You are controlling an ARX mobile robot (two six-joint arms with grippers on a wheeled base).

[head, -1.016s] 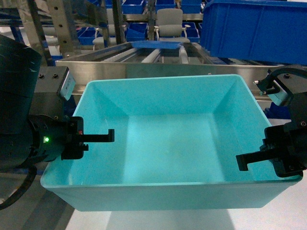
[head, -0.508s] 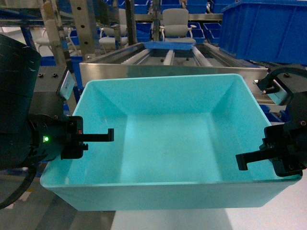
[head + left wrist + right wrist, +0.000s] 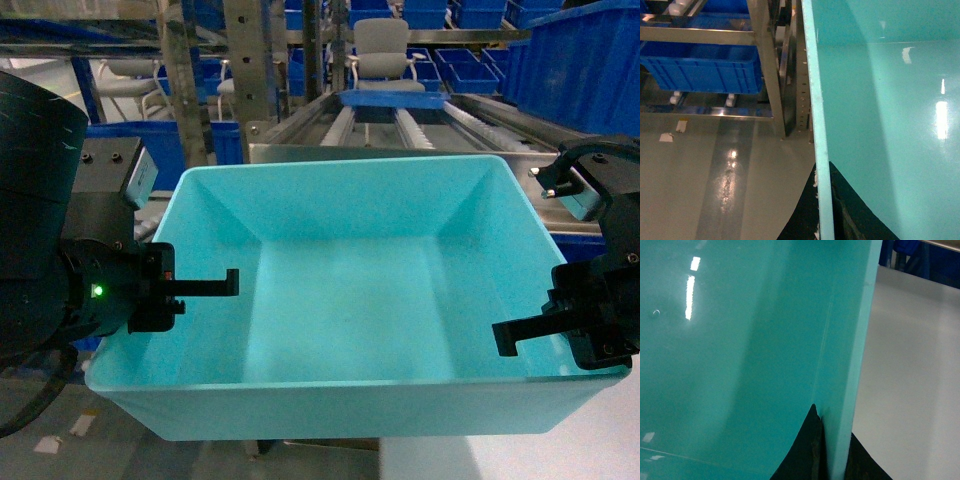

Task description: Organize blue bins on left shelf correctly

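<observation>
- left shelf [image 3: 400,120]: steel rack with roller tracks, straight behind the turquoise bin; likely the drop-off level, bin not on it yet.
- turquoise bin [image 3: 350,300]: empty, carried level in the air in front of the shelf, gripped on both side walls so it can't tip.
- dark blue crate [image 3: 700,70]: low in the rack, beyond the bin's left rim.
- left gripper [image 3: 185,290]: arm horizontal, jaws pinching the bin's left rim.
- right gripper [image 3: 560,325]: mirrored pose, jaws pinching the right rim.
</observation>
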